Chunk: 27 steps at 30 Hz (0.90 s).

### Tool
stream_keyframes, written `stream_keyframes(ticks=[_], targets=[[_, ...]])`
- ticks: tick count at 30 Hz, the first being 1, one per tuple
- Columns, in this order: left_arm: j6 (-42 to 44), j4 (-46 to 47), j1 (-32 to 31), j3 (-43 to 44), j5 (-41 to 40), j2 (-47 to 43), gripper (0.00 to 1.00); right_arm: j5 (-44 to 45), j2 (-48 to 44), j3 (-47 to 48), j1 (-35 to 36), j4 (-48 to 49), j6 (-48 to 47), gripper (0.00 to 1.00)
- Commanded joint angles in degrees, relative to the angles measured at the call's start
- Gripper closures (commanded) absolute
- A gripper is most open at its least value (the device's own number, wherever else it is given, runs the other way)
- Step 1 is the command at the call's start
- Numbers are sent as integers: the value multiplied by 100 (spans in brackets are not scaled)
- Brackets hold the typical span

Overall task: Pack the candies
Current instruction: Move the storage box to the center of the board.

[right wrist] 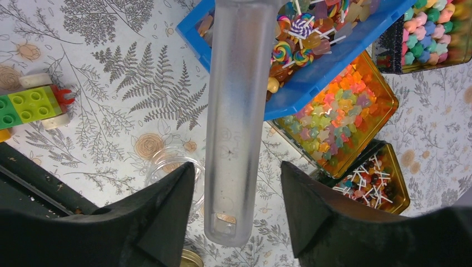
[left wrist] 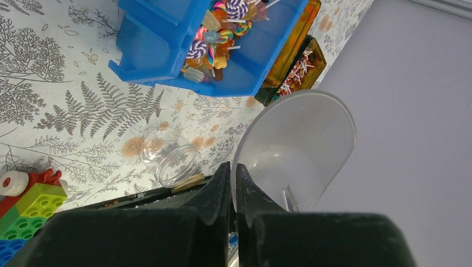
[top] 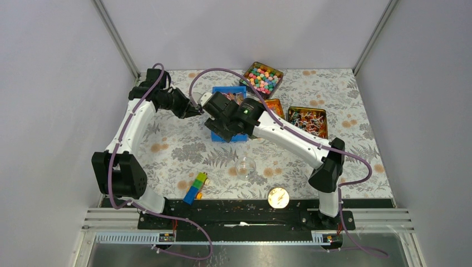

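Observation:
The candies [top: 307, 121], tiny sweets in pink, red, white and brownish wrappers, fill a gold tin at the right; they also show in the right wrist view [right wrist: 367, 181] and the left wrist view [left wrist: 295, 69]. My left gripper [left wrist: 232, 165] is shut on the rim of a clear plastic scoop [left wrist: 295, 144], held in the air beside the blue bin [left wrist: 150, 50]. My right gripper [right wrist: 237, 163] is open, its fingers on either side of the scoop's frosted tube handle [right wrist: 234, 100] without touching it. In the top view both grippers, left [top: 195, 110] and right [top: 214, 119], meet at the blue bin [top: 229, 92].
A clear empty jar [top: 245, 167] lies on the table with its gold lid [top: 278, 197] near the front edge. Lego bricks [top: 195, 188] sit front left. A tin of pastel balls [top: 262, 78] and an orange tin of star sweets [right wrist: 339, 119] stand by the bin, which holds swirl lollipops.

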Motion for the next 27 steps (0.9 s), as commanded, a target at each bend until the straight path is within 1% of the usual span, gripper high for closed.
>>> stream_keyframes(ticks=[1,5,8,10,14,16,18,19,20,23,26,27], targets=[[-2,20,41,-58,245,-122,100,96,-289,63,78,78,-18,39],[-1,21,41,-72,250,-132,100,122,-287,56,79,80,-9,46],[3,21,41,-98,234,-149,100,215,-266,65,82,77,25,53],[-5,23,41,-104,224,-177,100,225,-266,45,80,76,30,60],[19,27,41,-81,214,-197,100,216,-290,-11,83,64,41,80],[53,24,41,-57,212,-212,90,203,-302,-42,79,66,48,87],[134,20,41,-22,211,-228,78,194,-317,-68,83,67,45,100],[161,26,41,-8,188,-247,67,190,-330,-84,79,74,59,100],[169,25,41,-6,145,-285,60,179,-332,-98,79,71,72,100],[187,105,41,-24,-20,-449,41,89,-431,-233,79,75,150,100],[205,272,41,-57,-194,-657,28,-77,-685,-566,79,313,238,100],[210,357,41,-86,-232,-734,27,-151,-796,-767,75,425,255,100]])
